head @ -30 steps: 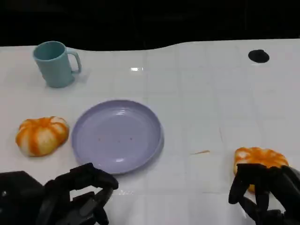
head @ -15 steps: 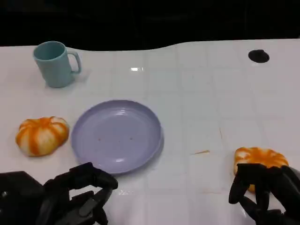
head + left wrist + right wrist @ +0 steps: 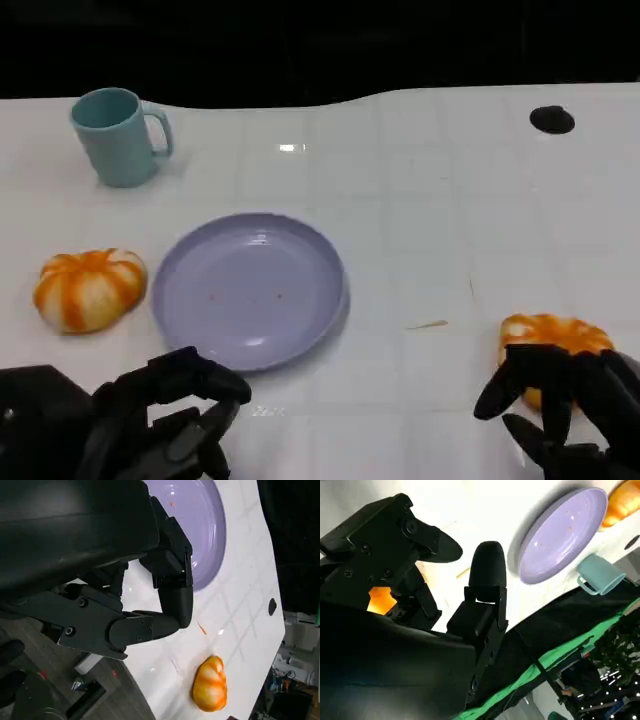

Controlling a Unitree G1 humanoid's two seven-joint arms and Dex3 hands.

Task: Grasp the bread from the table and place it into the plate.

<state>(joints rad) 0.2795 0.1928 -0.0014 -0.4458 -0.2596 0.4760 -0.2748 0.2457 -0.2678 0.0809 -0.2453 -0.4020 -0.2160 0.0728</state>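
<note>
Two orange-and-white bread rolls lie on the white table. One roll (image 3: 90, 288) is left of the lavender plate (image 3: 248, 290), which holds nothing. The other roll (image 3: 555, 335) sits at the near right, its front edge under the fingers of my right hand (image 3: 560, 405), which are spread over it without clasping it. This roll glows orange (image 3: 380, 600) between the fingers in the right wrist view. My left hand (image 3: 150, 420) hovers near the table's front edge just before the plate, fingers loosely bent and holding nothing. The left wrist view shows the plate (image 3: 200, 525) and the right roll (image 3: 211, 685).
A teal mug (image 3: 118, 135) stands at the back left, and a black round spot (image 3: 551, 120) marks the table at the back right. A small orange crumb (image 3: 428, 324) lies between the plate and the right roll. The table's far edge meets a dark background.
One finger of my right hand has spread out to the left over the right roll. The left hand, the plate and both rolls have stayed put.
</note>
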